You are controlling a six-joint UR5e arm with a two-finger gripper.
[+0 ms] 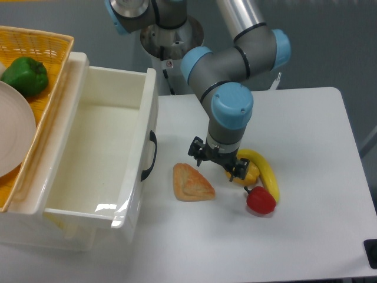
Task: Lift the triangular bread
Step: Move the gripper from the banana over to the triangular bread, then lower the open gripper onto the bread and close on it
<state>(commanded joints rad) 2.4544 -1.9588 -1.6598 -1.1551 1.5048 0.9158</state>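
The triangular bread [191,183], flat and golden-brown with a paler centre, lies on the white table just right of the drawer handle. My gripper [217,163] hangs above the table a little to the right of and behind the bread, not touching it. Its fingers [197,158] stand apart and open with nothing between them. The gripper partly covers a lumpy yellow item [246,174].
A banana [265,172] and a red pepper [260,200] lie to the right of the gripper. An open white drawer [94,150] with a black handle [151,154] fills the left. A yellow basket [41,53] holds a green pepper [25,75] and a white plate [12,127].
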